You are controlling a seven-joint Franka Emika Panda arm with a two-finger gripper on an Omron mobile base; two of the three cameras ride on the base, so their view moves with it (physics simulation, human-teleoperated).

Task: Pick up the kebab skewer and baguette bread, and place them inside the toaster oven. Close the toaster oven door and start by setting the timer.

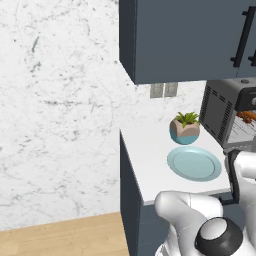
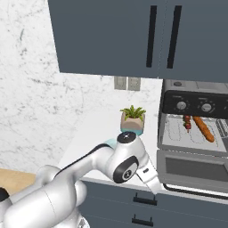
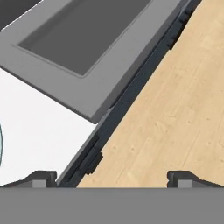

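**Ana:** At the far left of the base views stands the marbled wall (image 1: 55, 100), with a strip of wood floor (image 1: 60, 235) below it. Next comes the white desk (image 1: 145, 150), and on it a light-blue plate (image 1: 194, 163) with a potted plant (image 1: 185, 127) just behind it.

**Ben:** And the plate carries nothing?

**Ana:** It looks bare in the left base view. In the right base view the arm covers most of it.

**Ben:** Where are the task's things?

**Ana:** Further right, inside the toaster oven (image 2: 194, 116), which sits on the desk under the dark blue cabinets (image 2: 133, 35). The kebab skewer (image 2: 187, 122) and the baguette bread (image 2: 204, 127) lie side by side on the wire rack, the skewer to the left, close to the loaf. I cannot tell whether they touch.

**Ben:** The door?

**Ana:** The toaster oven door (image 2: 193, 169) is folded down, hanging out flat in front of the oven. Two knobs sit on the panel above the opening.

**Ben:** And the tool?

**Ana:** The tool (image 3: 111, 177) is released, its two tips far apart with nothing between them. The hand view looks down past the edge of the desk: the grey door panel lies at upper left, the white desk below it, dark cabinet fronts with a handle run diagonally, and the wood floor lies to the right. The tips touch nothing I can see.
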